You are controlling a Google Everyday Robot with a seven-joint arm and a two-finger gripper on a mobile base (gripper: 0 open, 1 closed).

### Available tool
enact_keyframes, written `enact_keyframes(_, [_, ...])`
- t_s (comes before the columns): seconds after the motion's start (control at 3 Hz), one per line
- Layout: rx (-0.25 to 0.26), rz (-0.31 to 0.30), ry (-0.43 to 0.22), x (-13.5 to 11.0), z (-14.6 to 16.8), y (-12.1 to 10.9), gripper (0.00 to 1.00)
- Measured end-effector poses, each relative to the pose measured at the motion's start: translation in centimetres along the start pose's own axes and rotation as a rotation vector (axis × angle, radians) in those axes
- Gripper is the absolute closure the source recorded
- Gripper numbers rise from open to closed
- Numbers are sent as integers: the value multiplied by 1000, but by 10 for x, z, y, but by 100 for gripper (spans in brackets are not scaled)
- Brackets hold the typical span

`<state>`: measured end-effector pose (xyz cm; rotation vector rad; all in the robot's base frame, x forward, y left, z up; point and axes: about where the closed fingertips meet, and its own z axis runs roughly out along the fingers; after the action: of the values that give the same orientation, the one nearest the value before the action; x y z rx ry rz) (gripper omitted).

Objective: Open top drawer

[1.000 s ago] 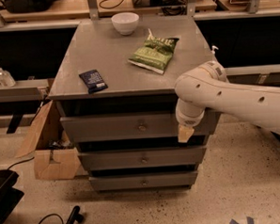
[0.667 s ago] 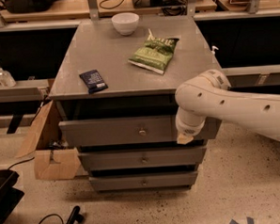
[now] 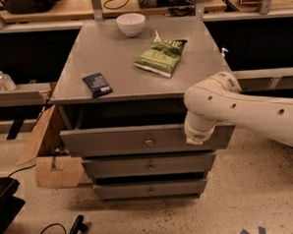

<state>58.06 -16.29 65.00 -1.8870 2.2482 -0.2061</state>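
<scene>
Standing forward of the front edge of the bench (image 3: 124,61), the top drawer (image 3: 118,139) sits directly beneath the tabletop. Its wide grey front is set out far enough that a dark gap shows between it and the edge above, while the two thinner drawers below lie further back. The gripper (image 3: 195,138) hangs from the end of the white arm (image 3: 244,109) at the right end of that front, below the bench's front right corner. It is touching the panel, well to the right of the small round knob (image 3: 149,141) at the centre. Whether the gripper is spread or closed cannot be told, nor whether it holds the drawer's edge. I judge the drawer to be a stiff, rigid box on slides that will not flex. It probably has some weight and a little friction, so a straight, steady pull away from the bench should suit it better than a jerk. The knob is the natural hold, but it is small and smooth and likely to slip from a loose pinch. The top lip of the front is the other option, though pulling at one end may rack the drawer sideways. A hard tug could jolt the white bowl (image 3: 131,24) near the rear edge, the green chip bag (image 3: 161,55) just right of the middle and the dark packet (image 3: 97,84) near the front left corner.
</scene>
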Motion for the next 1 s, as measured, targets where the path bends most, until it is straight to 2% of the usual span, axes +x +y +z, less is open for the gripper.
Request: enact_keyframes(1.0, [0, 0, 0, -1, -12, -3, 100])
